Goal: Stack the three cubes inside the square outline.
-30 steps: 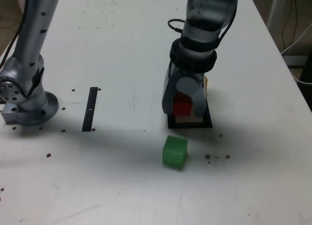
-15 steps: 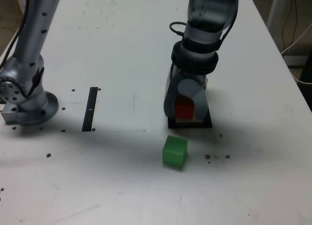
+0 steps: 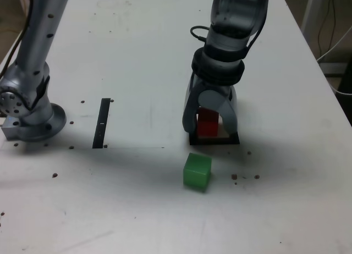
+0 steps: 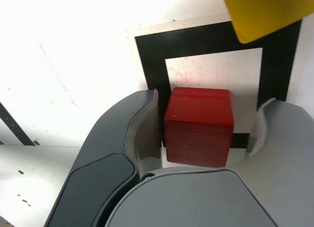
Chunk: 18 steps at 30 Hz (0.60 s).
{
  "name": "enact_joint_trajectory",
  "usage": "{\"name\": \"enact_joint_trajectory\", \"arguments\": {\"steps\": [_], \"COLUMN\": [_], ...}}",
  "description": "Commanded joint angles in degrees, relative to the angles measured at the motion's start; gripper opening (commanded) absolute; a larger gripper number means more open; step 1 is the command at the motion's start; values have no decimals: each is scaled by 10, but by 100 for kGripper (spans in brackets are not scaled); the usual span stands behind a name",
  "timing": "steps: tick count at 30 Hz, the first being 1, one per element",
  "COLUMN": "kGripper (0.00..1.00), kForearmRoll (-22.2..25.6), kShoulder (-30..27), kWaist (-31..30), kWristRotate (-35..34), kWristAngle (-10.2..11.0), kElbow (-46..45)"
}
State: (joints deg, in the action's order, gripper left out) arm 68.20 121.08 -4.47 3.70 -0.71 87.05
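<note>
1. Exterior view: my gripper (image 3: 211, 131) straddles the red cube (image 3: 207, 127), its fingers spread, over the square (image 3: 215, 141) on the bench (image 3: 137, 72). The green cube (image 3: 197, 171) sits apart, on the near side.
2. Wrist view: the fingers stand apart around the red cube, one close beside it, with a clear gap at the other. Nothing is clamped. I judge this a release; the way to do it well is to open evenly, then lift straight up so neither finger drags the cube.
3. Between views: only the wrist view shows the yellow cube (image 4: 267, 11), overlapping the black border as seen from there, and how far off centre red sits. Only the exterior view shows green. I would retreat clear of yellow.
</note>
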Motion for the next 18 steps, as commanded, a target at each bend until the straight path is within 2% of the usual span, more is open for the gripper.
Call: {"name": "enact_joint_trajectory", "arguments": {"steps": [1,13,18], "kGripper": [99,99,99], "kForearmRoll": [3,16,19], "kShoulder": [-16,-115,-133], "kWaist": [1,2,24], "kWristRotate": [-3,-12,-8], "kWristAngle": [5,42,56], "kElbow": [-2,-23,-28]}}
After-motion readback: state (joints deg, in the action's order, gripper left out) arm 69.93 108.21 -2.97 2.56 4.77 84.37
